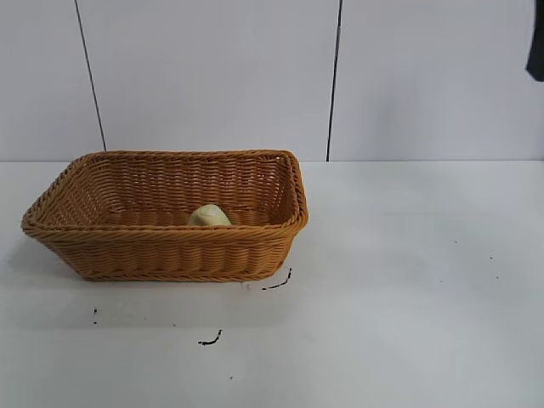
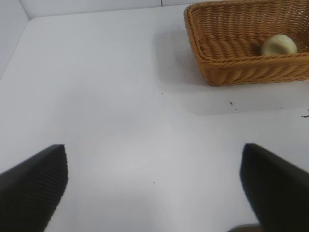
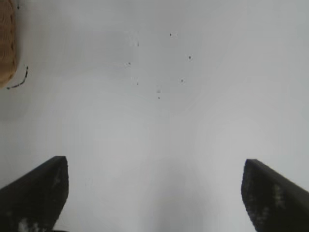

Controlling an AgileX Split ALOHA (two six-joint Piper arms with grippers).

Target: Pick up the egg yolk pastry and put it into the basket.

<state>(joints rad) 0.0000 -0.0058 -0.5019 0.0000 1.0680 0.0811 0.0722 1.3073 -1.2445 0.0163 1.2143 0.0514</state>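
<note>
The pale yellow egg yolk pastry lies inside the orange-brown wicker basket, near its front wall. It also shows in the left wrist view, inside the basket. My left gripper is open and empty over bare table, well away from the basket. My right gripper is open and empty over bare table; only a corner of the basket shows in its view. Neither gripper shows in the exterior view, apart from a dark bit of an arm at the top right edge.
The white table carries small black marks in front of the basket and some specks in the right wrist view. A white panelled wall stands behind the table.
</note>
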